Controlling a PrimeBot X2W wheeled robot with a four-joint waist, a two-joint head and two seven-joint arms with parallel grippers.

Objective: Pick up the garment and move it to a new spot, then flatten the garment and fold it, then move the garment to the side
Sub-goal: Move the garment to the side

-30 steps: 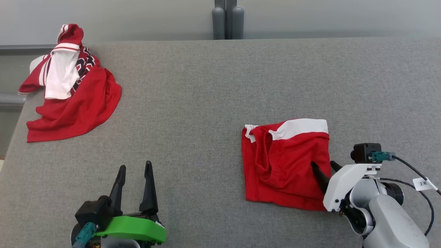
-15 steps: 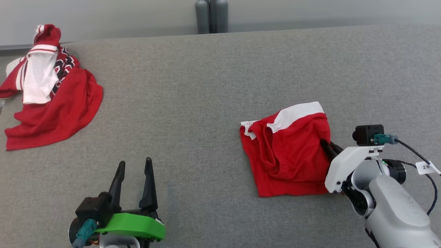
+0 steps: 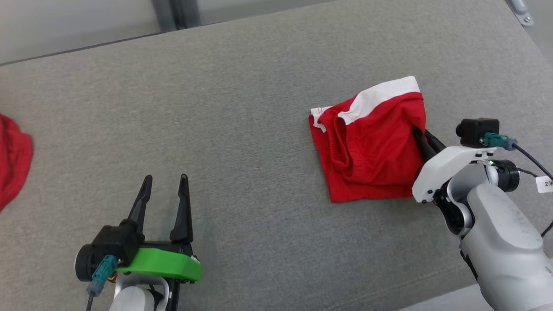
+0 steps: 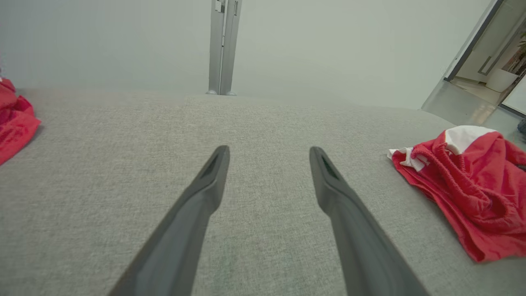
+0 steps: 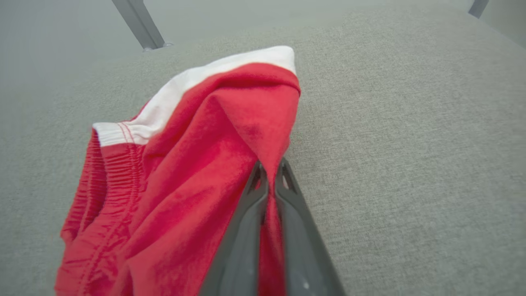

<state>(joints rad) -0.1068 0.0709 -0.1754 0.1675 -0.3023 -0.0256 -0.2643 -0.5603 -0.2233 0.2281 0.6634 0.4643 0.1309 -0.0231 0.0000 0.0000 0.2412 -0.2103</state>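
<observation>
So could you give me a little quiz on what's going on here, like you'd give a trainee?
1. True or false: the left end effector is open and holds nothing.
2. Pick one: the band along the top of the red shorts is A) blue, B) white, C) black.
3. Fill the gap: the right end effector is shut on a fold of the ___.

Key: 1 true; 2 B; 3 red shorts.
</observation>
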